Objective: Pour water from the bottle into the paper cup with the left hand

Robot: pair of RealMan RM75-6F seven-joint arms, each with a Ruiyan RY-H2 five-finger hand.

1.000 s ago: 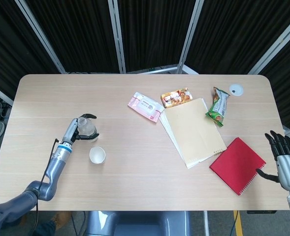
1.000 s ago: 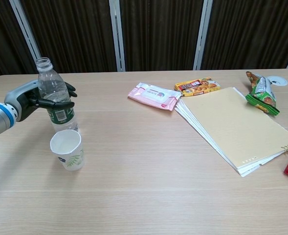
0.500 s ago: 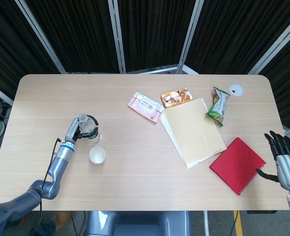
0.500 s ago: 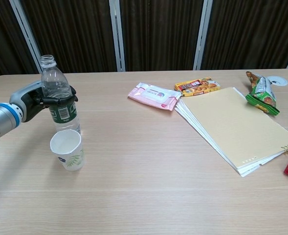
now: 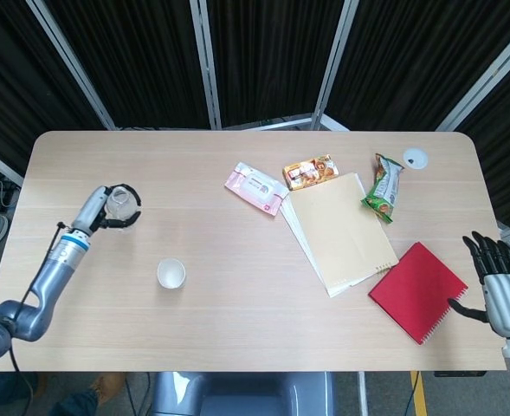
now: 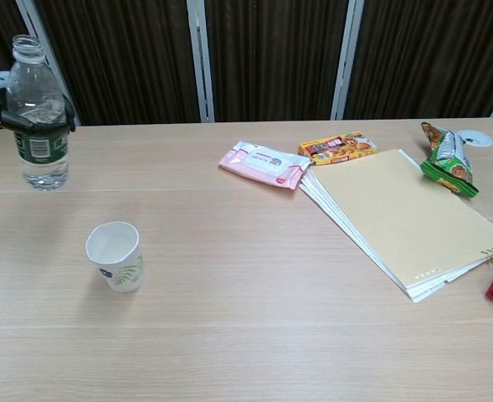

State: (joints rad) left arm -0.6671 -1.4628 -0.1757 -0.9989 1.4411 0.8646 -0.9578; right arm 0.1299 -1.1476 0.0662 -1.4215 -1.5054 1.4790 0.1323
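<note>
At the left end of the desk [image 5: 237, 329], the left hand [image 5: 107, 211] has its fingers wrapped around the clear water bottle [image 6: 38, 113], gripping it about the middle, just above the green label. The bottle stands upright with its cap off, and its base hangs clear above the wood. The paper cup [image 6: 115, 256] sits upright and open on the desk, nearer the front edge and well apart from the bottle, with a leaf pattern on its side. Toward the middle of the desk lie a pink pack of wipes [image 5: 256, 188] and an orange snack box [image 5: 311, 172], beside a tan notepad [image 5: 338, 230]. A green snack bag [image 5: 383, 188] lies beyond the pad, and a red notebook [image 5: 417, 291] sits near the right front corner. The right hand [image 5: 500, 287] hangs off the desk's right edge, fingers spread, holding nothing.
</note>
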